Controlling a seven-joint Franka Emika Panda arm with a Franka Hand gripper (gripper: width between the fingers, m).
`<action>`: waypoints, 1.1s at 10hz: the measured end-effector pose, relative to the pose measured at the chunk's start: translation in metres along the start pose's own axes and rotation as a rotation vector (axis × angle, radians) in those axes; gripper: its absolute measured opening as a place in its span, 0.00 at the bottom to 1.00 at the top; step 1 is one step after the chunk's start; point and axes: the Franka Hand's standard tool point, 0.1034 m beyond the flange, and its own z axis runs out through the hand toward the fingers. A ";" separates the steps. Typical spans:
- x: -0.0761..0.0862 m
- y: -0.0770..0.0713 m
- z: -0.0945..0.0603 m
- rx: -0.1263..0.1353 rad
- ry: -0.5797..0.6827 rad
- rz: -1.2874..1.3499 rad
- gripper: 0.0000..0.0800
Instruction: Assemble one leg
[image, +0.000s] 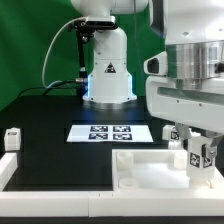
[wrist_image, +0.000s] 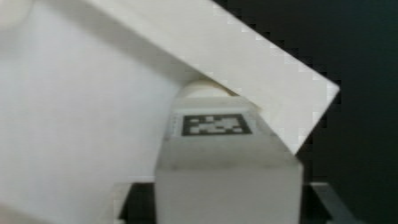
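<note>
black mat; pincer clamped on tagged leg, by tabletop corner.

Two legs show plainly, plus one tabletop, one marker board and two robot arms.

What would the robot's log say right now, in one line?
gripper: shut on leg | leg: at tabletop corner | second leg: exterior view's left, apart from gripper
</note>
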 end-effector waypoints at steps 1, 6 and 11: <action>0.001 0.000 0.000 0.002 -0.007 0.112 0.36; -0.003 -0.002 0.000 0.001 -0.001 -0.129 0.72; -0.012 -0.002 0.002 0.002 -0.008 -0.630 0.81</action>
